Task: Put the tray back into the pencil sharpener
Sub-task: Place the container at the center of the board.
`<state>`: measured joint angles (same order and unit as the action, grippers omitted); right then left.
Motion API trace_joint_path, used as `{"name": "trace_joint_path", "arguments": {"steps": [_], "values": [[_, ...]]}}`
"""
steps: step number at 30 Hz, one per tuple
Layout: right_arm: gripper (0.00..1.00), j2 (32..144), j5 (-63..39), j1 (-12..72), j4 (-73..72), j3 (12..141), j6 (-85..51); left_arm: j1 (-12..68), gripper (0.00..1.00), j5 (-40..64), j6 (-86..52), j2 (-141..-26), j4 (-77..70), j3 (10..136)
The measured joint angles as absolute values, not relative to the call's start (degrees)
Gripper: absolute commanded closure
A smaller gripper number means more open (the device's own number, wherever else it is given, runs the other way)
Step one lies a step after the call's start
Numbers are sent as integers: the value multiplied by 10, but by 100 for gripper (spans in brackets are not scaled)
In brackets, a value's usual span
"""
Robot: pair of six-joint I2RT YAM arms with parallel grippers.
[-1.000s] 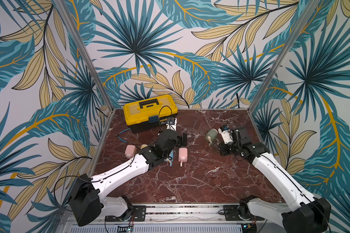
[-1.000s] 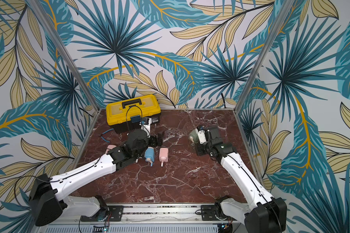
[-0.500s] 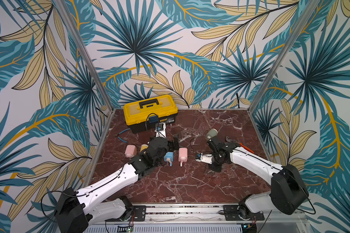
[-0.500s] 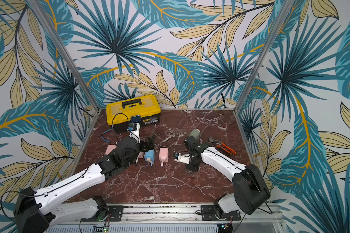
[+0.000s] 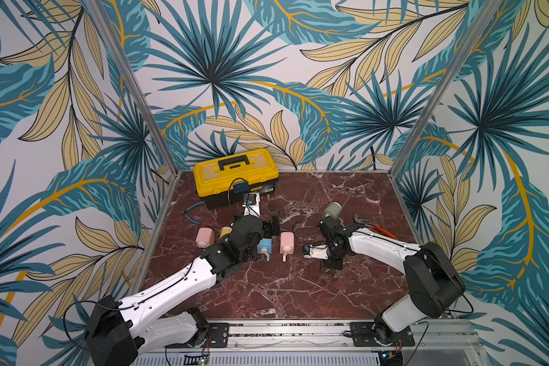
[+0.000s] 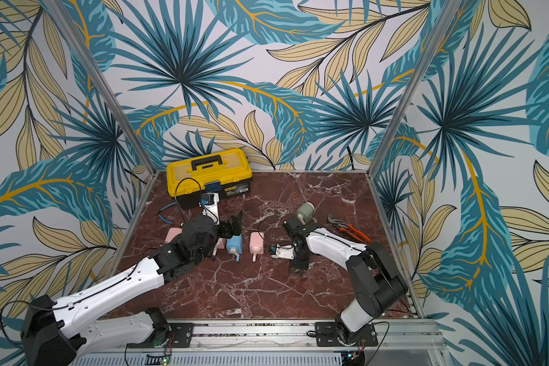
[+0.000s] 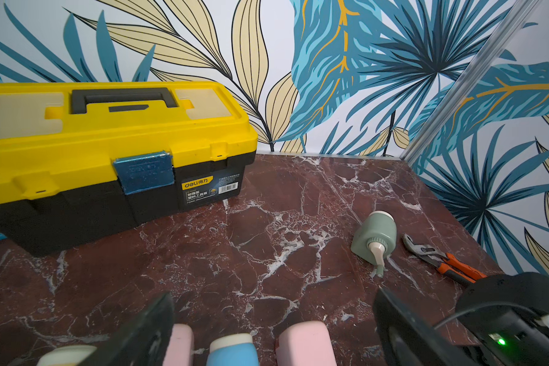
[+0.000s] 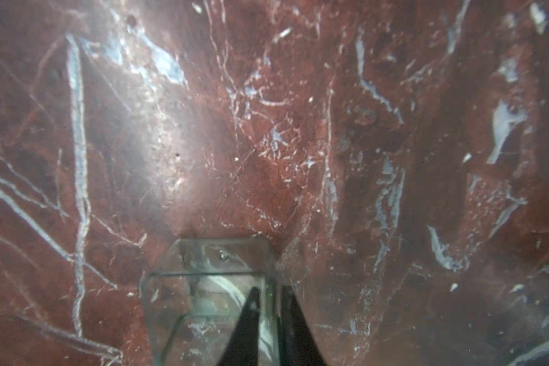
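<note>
A clear plastic tray [image 8: 203, 285] rests on the red marble table, faintly visible in both top views [image 5: 330, 272] [image 6: 298, 269]. My right gripper [image 8: 270, 290] points down at it, its fingers [image 8: 244, 332] standing narrowly apart on either side of one tray wall. Several pencil sharpeners lie in a row on their sides: pink [image 5: 204, 237], yellow [image 5: 225, 230], blue [image 5: 263, 246] and pink [image 5: 286, 242]. A green sharpener [image 5: 332, 210] lies behind the right arm. My left gripper [image 7: 273, 294] hovers wide open over the blue sharpener [image 7: 232, 350], holding nothing.
A shut yellow toolbox [image 5: 235, 177] stands at the back left. Blue-handled cutters [image 5: 192, 211] lie beside it. Orange-handled pliers [image 5: 377, 226] lie at the right, near the green sharpener. Patterned walls close in three sides.
My right arm swung from beside the green sharpener down to the middle of the table, setting the tray there. Its fingers have parted slightly. The left arm drew back a little.
</note>
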<state>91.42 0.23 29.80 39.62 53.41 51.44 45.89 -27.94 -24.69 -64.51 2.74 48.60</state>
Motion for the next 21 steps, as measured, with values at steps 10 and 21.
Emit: {"name": "trace_joint_path", "arguments": {"steps": [10,21], "values": [[54,803,11,300,392,551,380,459,0,-281,-228,-648,27,490],[54,662,99,300,441,489,-277,459,0,-267,-225,-687,24,512]]}}
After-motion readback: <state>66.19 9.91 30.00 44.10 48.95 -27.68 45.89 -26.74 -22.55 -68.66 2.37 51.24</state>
